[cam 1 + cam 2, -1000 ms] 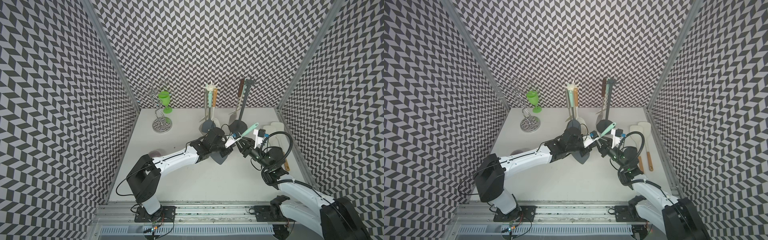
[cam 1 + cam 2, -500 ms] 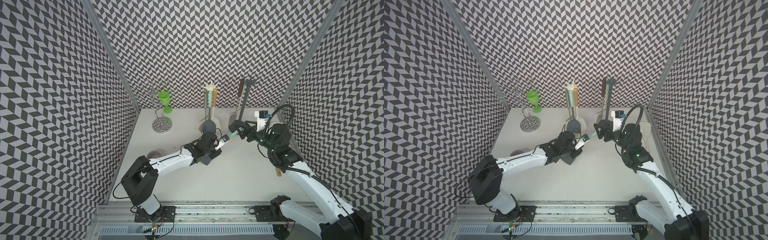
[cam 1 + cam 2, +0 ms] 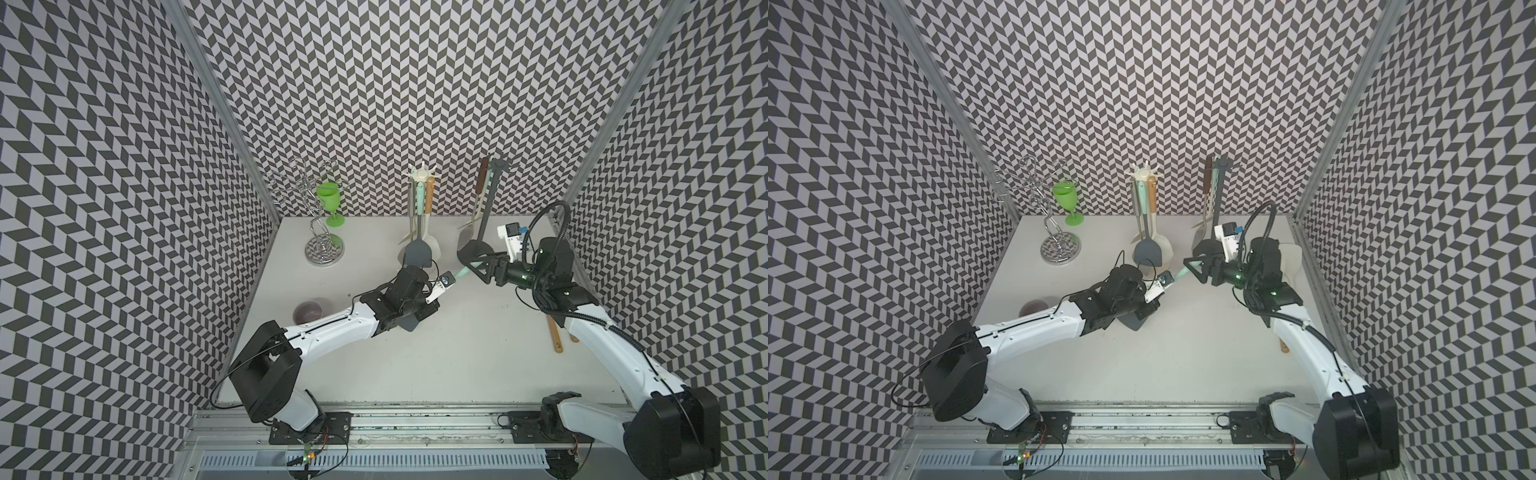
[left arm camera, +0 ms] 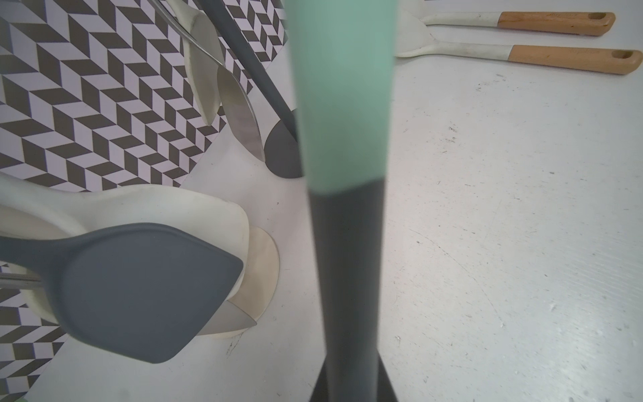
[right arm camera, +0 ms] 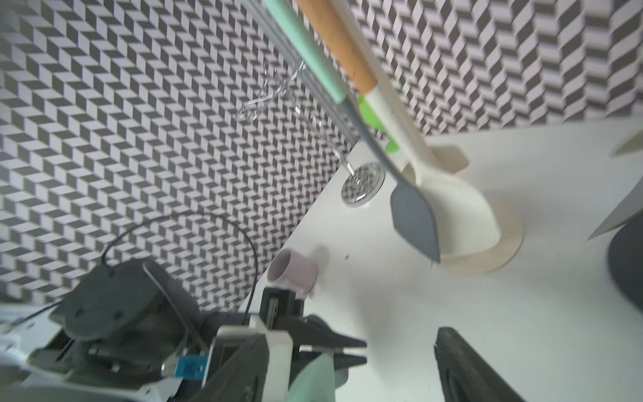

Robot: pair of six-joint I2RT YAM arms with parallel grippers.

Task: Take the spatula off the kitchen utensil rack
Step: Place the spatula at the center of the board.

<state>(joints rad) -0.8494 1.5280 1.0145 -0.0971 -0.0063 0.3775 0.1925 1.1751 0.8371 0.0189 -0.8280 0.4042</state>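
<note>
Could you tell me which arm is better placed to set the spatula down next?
Left: the left gripper is shut on the spatula, while the right gripper stands open by its mint handle end.

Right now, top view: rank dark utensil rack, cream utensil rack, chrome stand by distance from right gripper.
From the right gripper:
1. dark utensil rack, base right by it
2. cream utensil rack, back centre
3. chrome stand, left arm's side

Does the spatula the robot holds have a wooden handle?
No, the held spatula has a mint-green and grey handle; the two wooden-handled utensils lie on the table.
</note>
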